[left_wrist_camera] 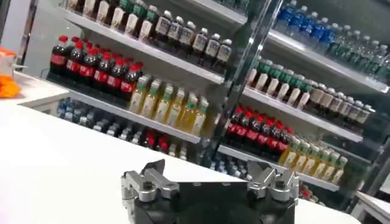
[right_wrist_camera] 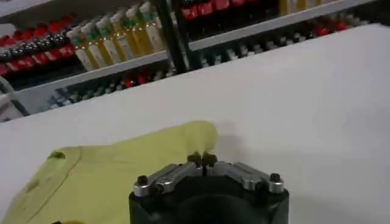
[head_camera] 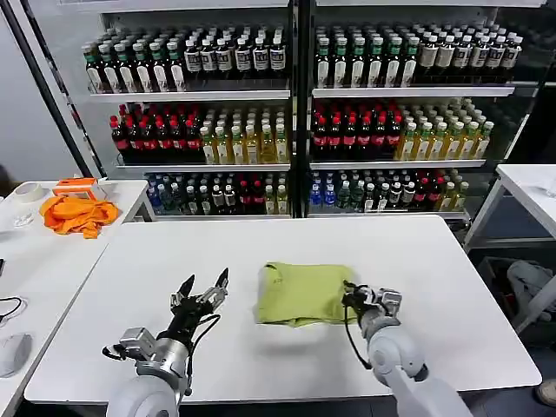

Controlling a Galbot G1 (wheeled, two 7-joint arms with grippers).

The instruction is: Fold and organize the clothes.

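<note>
Nearest the robot, the right gripper sits at the right edge of the lime-green T-shirt, its fingertips pressed together in the right wrist view on what looks like the cloth's near corner, though a true pinch is hard to confirm. The left gripper hovers over bare table to the shirt's left, jaws spread wide and holding nothing. The shirt lies already folded into a rough rectangle near the middle of the white table, its long axis running left to right, so the right arm is the closer one and any next fold or slide would start from that edge. The cotton looks soft, matte and lightly creased. Farther off, an orange cloth rests on a side table, and drink bottles line glossy shelves.
</note>
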